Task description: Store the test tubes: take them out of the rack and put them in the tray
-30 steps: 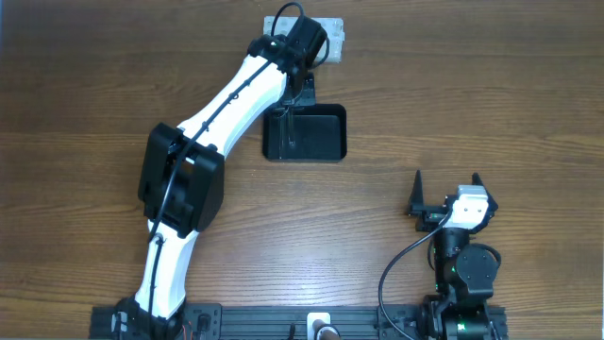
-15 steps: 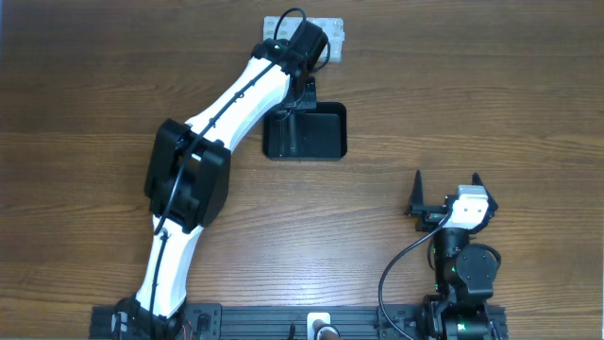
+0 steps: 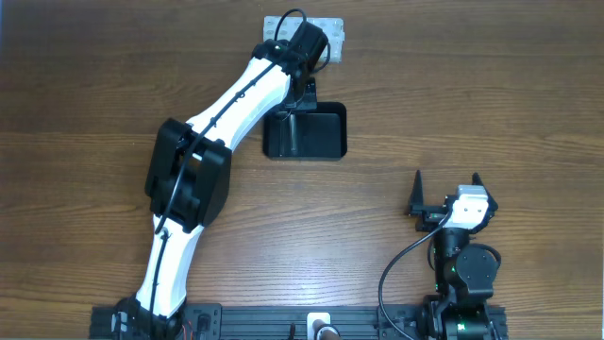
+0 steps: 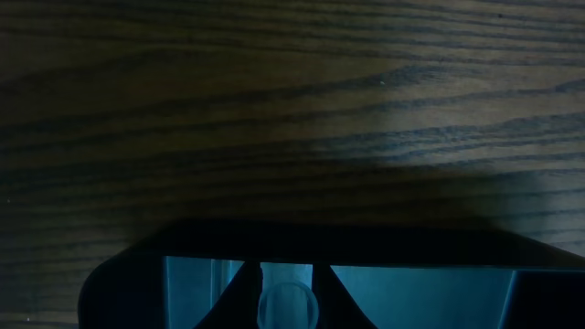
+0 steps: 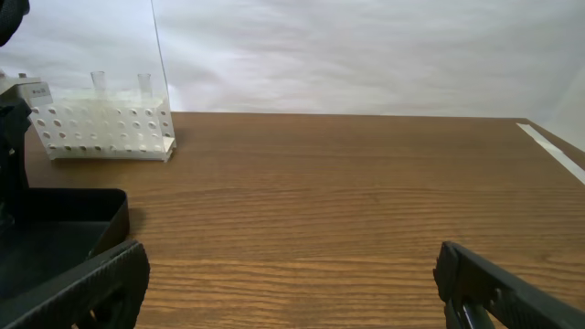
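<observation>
Pinching a test tube (image 4: 287, 306) in the left claw (image 4: 286, 272) over the left end of the black tray (image 3: 326, 132), not far from the middle of the far edge of the bench (image 3: 491, 85). Just behind the tray, at that edge, a white rack (image 5: 102, 128) with two more tubes (image 5: 98, 82) standing in it. Resting the right claw (image 5: 291, 274) spread wide open near the near right corner, well apart from both.

The counter (image 3: 491, 85) is shown as grained brown wood with a faint sheen. The tray (image 3: 330, 142) is seen as smooth black plastic, the rack (image 5: 105, 128) as matt white plastic, and the test tubes (image 5: 143, 82) as clear.
</observation>
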Available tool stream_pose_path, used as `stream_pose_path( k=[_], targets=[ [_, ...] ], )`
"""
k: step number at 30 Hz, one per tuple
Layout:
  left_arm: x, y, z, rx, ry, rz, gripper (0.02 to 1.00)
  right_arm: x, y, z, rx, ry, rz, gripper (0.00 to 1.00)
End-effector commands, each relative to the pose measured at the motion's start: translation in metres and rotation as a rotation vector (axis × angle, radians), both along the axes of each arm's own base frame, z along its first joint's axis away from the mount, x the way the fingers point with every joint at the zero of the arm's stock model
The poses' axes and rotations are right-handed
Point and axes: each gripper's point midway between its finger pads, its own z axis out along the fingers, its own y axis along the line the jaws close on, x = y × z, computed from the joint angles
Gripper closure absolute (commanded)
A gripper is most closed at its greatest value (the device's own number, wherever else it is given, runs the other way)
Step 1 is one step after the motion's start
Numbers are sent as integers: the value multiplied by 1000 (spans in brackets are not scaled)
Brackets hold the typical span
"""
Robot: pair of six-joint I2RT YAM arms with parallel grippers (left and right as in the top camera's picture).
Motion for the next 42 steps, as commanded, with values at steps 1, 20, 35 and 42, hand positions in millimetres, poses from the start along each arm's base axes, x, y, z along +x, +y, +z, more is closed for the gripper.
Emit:
stream_pose_path(
  k=[1, 20, 35, 42],
  targets=[
    [-1, 3, -12, 8, 22, 14, 814, 0, -1, -1, -4, 0, -3, 7],
    [31, 36, 247, -53, -628, -30, 470, 0, -1, -2, -4, 0, -3, 9],
    [42, 61, 394, 42, -1135, -321, 152, 0, -1, -2, -4, 0, -3, 9],
    [48, 92, 392, -14, -1192, -343, 69, 0, -1, -1, -4, 0, -3, 7]
  ],
)
